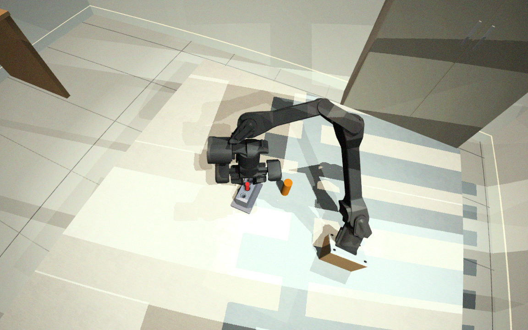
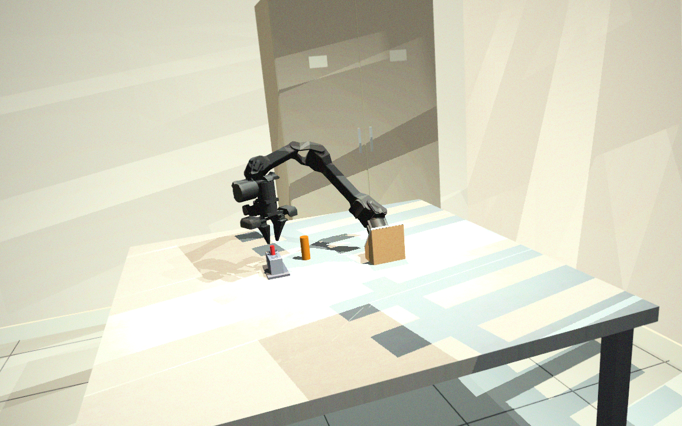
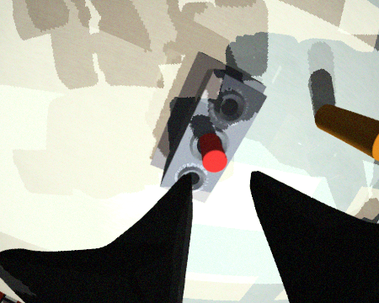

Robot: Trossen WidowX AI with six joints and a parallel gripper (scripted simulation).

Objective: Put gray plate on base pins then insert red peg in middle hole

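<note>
The gray plate [image 1: 249, 195] [image 2: 275, 264] [image 3: 233, 130] lies flat over the base, whose flat foot [image 2: 279, 275] [image 3: 199, 66] shows around its lower edge. The pins are not clearly visible beyond the plate's end holes. The red peg [image 1: 247, 186] [image 2: 273, 249] [image 3: 215, 161] stands upright in the plate's middle hole, with a short part sticking out above the plate. How deep its lower end sits is hidden. My gripper [image 2: 273, 241] [image 3: 221, 180] is partly open, pointing down just above the peg's top. Nothing is between the fingers, and the peg stands free of them.
An orange cylinder [image 1: 286, 187] [image 2: 305, 247] [image 3: 349, 130] stands upright on the table close beside the base, on the arm-mount side. A brown block [image 1: 342, 261] [image 2: 387, 245] stands at the arm's mount. A tall cabinet [image 1: 434, 82] [image 2: 354, 106] is behind the table.
</note>
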